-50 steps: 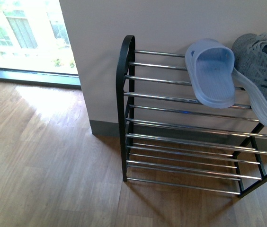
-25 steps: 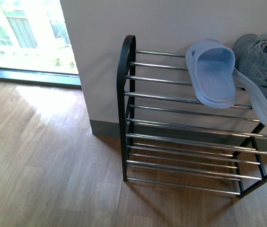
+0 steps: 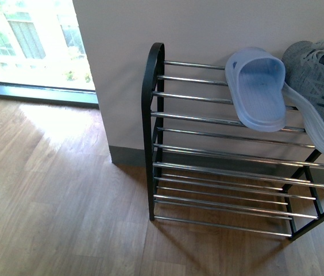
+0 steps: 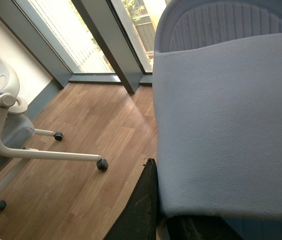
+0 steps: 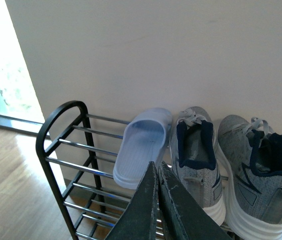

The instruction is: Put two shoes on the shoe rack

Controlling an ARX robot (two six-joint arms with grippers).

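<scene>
- Where the shoe rack (image 3: 219,149) stands against the wall, its top tier carries a pale blue slipper (image 3: 257,89) beside two grey sneakers (image 5: 197,155).
- The left end effector (image 4: 153,210) grips a second blue slipper (image 4: 226,125) above the wooden floor (image 4: 96,145).
- The right end effector (image 5: 157,200) is closed, empty, before the rack.

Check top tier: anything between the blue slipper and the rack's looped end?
Nothing. From slipper to the shoe rack loop end, only bare chrome bars show, in front and right wrist views.
</scene>
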